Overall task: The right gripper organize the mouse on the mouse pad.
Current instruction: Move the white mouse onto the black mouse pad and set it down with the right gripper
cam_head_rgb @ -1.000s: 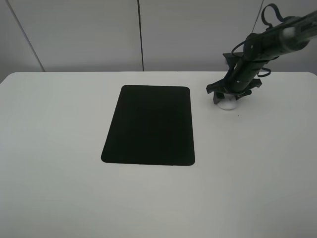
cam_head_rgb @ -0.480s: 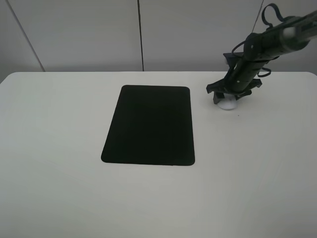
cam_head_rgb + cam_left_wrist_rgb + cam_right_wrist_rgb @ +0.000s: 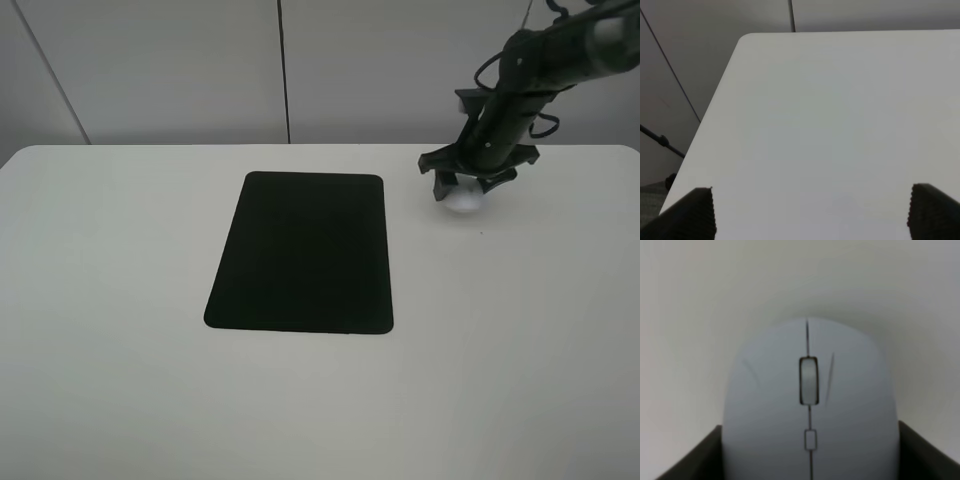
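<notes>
The white mouse (image 3: 462, 200) is at the back right of the table, held between the fingers of my right gripper (image 3: 463, 190), a little above the tabletop. In the right wrist view the mouse (image 3: 809, 405) fills the frame, grey scroll wheel up, with the dark fingers (image 3: 687, 457) pressed against both its sides. The black mouse pad (image 3: 300, 250) lies flat at the table's middle, well left of the mouse, with nothing on it. My left gripper (image 3: 810, 212) is open over bare table and does not show in the high view.
The white table (image 3: 520, 350) has rounded corners. Its far edge runs just behind the right arm, in front of grey wall panels. In the left wrist view a table edge (image 3: 715, 100) and the floor beyond it show.
My right arm has risen slightly and shifted a little to the right, and the mouse has come up with it off the table. The pad has not moved.
</notes>
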Motion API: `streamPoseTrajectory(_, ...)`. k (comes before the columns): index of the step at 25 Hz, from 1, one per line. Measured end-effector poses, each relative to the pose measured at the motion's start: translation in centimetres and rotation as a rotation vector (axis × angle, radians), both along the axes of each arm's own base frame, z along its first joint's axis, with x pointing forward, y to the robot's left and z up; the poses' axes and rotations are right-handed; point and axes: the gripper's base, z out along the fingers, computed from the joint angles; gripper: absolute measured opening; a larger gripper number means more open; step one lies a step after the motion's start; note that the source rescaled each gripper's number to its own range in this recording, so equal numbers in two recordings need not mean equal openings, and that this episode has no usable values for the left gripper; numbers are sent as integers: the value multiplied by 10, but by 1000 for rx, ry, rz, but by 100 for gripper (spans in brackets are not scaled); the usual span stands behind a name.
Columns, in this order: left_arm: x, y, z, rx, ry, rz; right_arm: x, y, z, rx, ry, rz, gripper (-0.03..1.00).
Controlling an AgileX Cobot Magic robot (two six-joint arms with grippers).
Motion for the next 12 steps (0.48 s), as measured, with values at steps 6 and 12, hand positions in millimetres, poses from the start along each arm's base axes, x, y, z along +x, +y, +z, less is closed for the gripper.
streamPoseTrajectory(6, 0, 0, 0, 0, 0, 0, -20, 43, 12, 14, 84, 20, 0)
streamPoseTrajectory(12, 0, 0, 0, 0, 0, 0, -35, 86, 13, 47, 87, -18, 0)
